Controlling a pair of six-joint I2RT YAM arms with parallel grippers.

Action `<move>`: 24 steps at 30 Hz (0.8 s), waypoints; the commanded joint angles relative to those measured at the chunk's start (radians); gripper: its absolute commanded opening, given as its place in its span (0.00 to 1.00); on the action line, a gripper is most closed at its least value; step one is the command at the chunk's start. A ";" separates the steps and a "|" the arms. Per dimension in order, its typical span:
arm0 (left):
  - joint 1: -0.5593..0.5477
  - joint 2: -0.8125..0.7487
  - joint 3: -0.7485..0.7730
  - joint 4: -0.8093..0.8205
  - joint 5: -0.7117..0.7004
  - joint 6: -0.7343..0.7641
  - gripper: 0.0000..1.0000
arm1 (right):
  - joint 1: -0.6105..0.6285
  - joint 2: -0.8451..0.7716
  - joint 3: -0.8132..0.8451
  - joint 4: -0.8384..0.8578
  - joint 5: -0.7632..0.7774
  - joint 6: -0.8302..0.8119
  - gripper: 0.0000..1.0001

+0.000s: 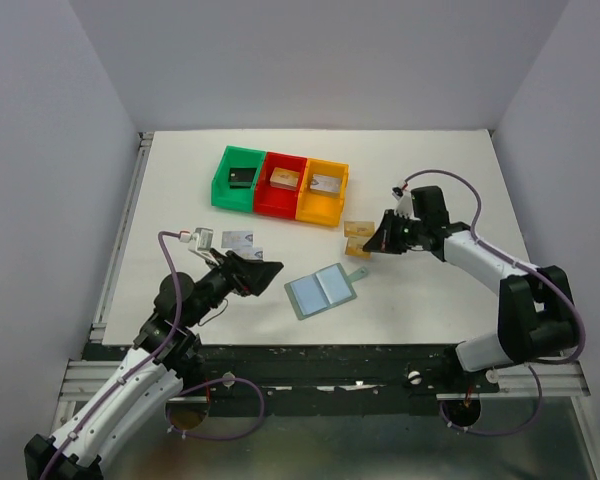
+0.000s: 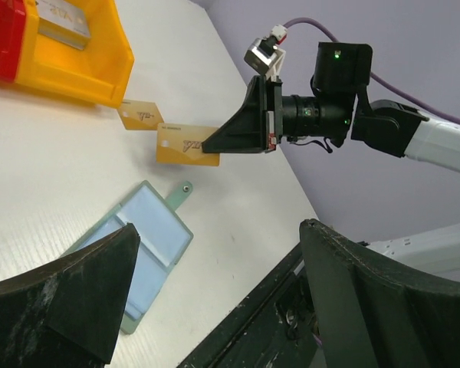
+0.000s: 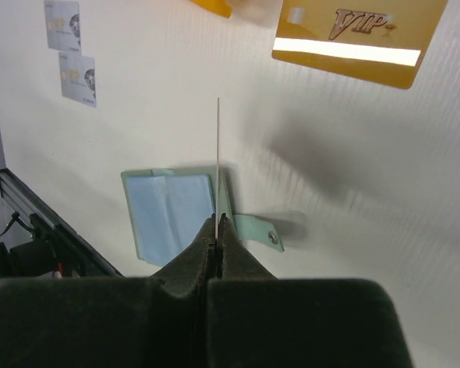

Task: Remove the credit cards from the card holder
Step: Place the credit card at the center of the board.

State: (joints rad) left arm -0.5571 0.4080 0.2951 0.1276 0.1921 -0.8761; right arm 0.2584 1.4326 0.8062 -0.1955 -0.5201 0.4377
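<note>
The card holder lies open on the table, pale blue pockets up, its tab pointing right; it also shows as the card holder and the card holder. My right gripper is shut on a tan-gold credit card, held just above the table right of the holder and seen edge-on as a thin line. Another gold card lies flat behind it. Two silvery cards lie at the left. My left gripper hangs open and empty left of the holder.
Green, red and orange bins stand in a row at the back, each with a small block inside. The table's dark front rail runs just below the holder.
</note>
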 commanded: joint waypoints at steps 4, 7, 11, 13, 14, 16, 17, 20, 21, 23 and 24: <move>0.005 0.018 -0.020 0.035 0.024 0.003 0.96 | -0.028 0.150 0.096 0.033 -0.017 -0.050 0.00; 0.005 0.025 -0.020 0.041 0.033 0.009 0.96 | -0.044 0.216 0.128 0.013 -0.049 -0.060 0.00; 0.005 0.032 -0.019 0.038 0.037 0.022 0.96 | -0.057 0.275 0.162 -0.027 -0.113 -0.077 0.00; 0.005 0.037 -0.024 0.047 0.040 0.023 0.96 | -0.056 0.296 0.177 -0.047 -0.139 -0.089 0.00; 0.005 0.040 -0.025 0.053 0.040 0.023 0.96 | -0.056 0.307 0.180 -0.056 -0.147 -0.093 0.00; 0.005 0.051 -0.025 0.056 0.044 0.020 0.96 | -0.056 0.322 0.189 -0.071 -0.164 -0.100 0.00; 0.005 0.055 -0.027 0.060 0.047 0.022 0.96 | -0.056 0.327 0.192 -0.079 -0.166 -0.103 0.00; 0.005 0.064 -0.020 0.063 0.055 0.022 0.96 | -0.056 0.339 0.197 -0.102 -0.167 -0.108 0.00; 0.005 0.066 -0.019 0.063 0.053 0.022 0.96 | -0.056 0.342 0.198 -0.110 -0.161 -0.108 0.00; 0.005 0.066 -0.020 0.063 0.053 0.022 0.96 | -0.059 0.344 0.197 -0.122 -0.146 -0.105 0.00; 0.006 0.066 -0.020 0.063 0.055 0.023 0.96 | -0.064 0.342 0.195 -0.124 -0.138 -0.102 0.00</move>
State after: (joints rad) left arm -0.5571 0.4740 0.2829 0.1638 0.2203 -0.8639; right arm 0.2073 1.7565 0.9817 -0.2569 -0.6594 0.3557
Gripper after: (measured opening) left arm 0.963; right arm 0.012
